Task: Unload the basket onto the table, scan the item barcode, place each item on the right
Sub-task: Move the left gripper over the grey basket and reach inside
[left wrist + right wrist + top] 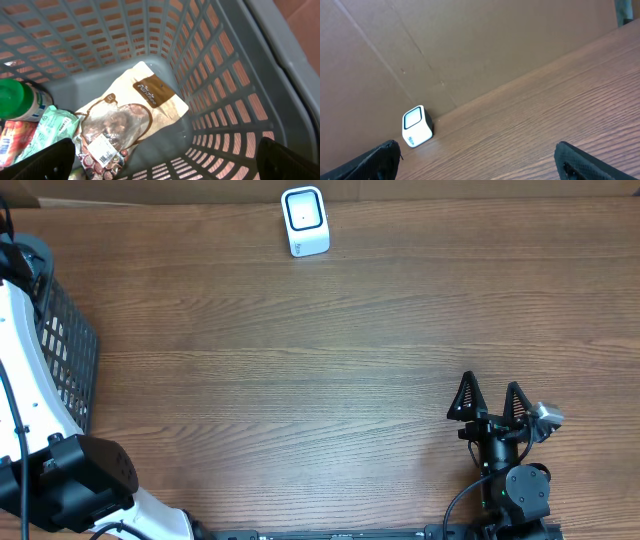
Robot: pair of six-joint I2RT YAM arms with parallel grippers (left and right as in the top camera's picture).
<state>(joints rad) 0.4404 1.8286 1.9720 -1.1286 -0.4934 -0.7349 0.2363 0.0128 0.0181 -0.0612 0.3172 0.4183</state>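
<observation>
Hovering over the basket (235, 100) at the worktop's (300, 360) left edge, the left hand (167, 162) is spread wide, pinching nothing. Beneath it a green-capped bottle (17, 100) lies leftmost, then packets (45, 130), then a brown-and-cream pouch (132, 117) flat on the basket floor. The scanner (304, 221) stands mid-worktop at the far edge. Rightmost, the right hand (490, 400) is spread and empty, well apart from the scanner.
</observation>
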